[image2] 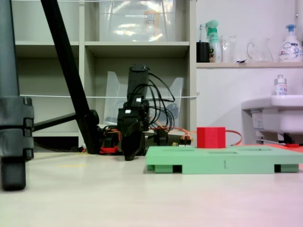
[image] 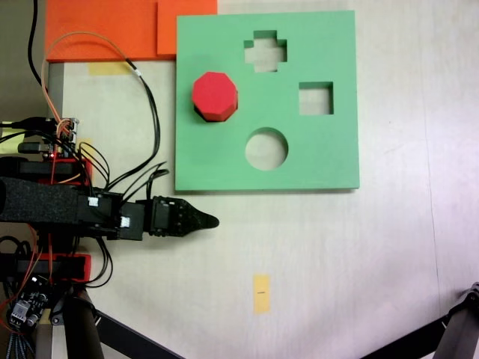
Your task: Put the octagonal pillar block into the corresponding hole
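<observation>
The red octagonal pillar block (image: 215,95) stands upright on the left part of the green foam board (image: 329,161). In the low fixed view the block (image2: 210,137) rises well above the board (image2: 222,164). The corresponding hole is hidden; I cannot tell whether it lies under the block. My gripper (image: 208,221) rests off the board, just below its lower-left corner in the top-down fixed view, pointing right. Its jaws lie together with nothing between them. In the low fixed view the gripper (image2: 129,156) hangs close to the table, left of the board.
The board shows a cross cutout (image: 265,51), a square cutout (image: 316,98) and a round cutout (image: 266,148). Orange foam sheets (image: 105,30) lie at the top left. A yellow tape mark (image: 260,292) is on the table. Cables and tripod legs (image2: 66,71) crowd the arm's base.
</observation>
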